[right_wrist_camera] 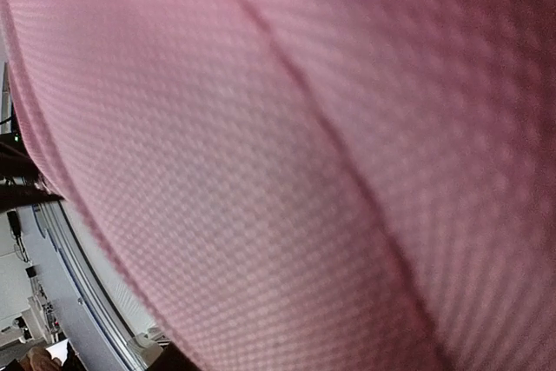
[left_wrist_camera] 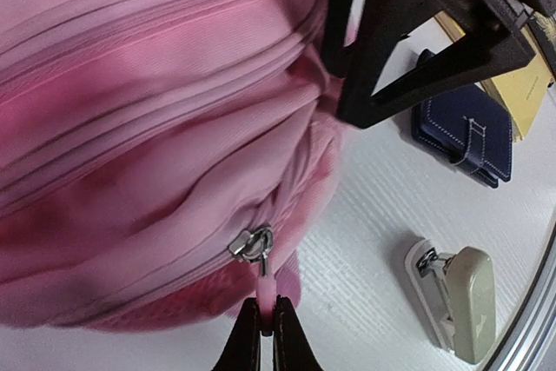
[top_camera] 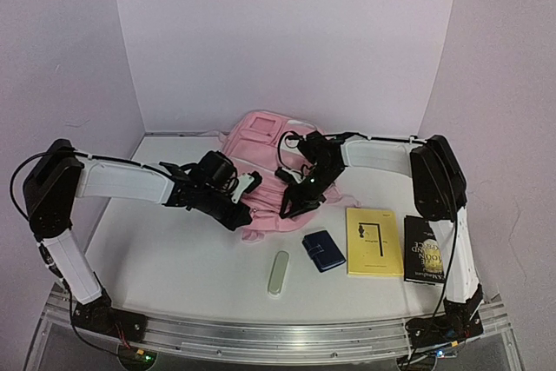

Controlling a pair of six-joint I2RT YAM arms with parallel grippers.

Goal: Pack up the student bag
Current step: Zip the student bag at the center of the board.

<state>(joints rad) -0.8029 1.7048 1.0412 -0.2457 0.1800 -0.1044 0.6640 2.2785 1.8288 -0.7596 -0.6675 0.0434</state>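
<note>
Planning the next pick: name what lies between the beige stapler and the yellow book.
A navy wallet lies between the stapler and the yellow book; the top view shows it.

Beige stapler (top_camera: 278, 273) lay nr front of white table (top_camera: 174, 258); navy wallet (top_camera: 324, 250) just R of it, then yellow book (top_camera: 374, 241) w/ black book (top_camera: 426, 250) alongside.

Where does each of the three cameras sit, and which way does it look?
Top external: above and behind, looking down on the table; both arms and the student bag show.
Left wrist: on the wrist, looking along the left gripper, shut on the bag's zip pull; right gripper shows too.
Right wrist: close up to the bag's pink fabric; its own gripper hardly shows.
Shared: top and left wrist both show the blue wallet and stapler.
</note>
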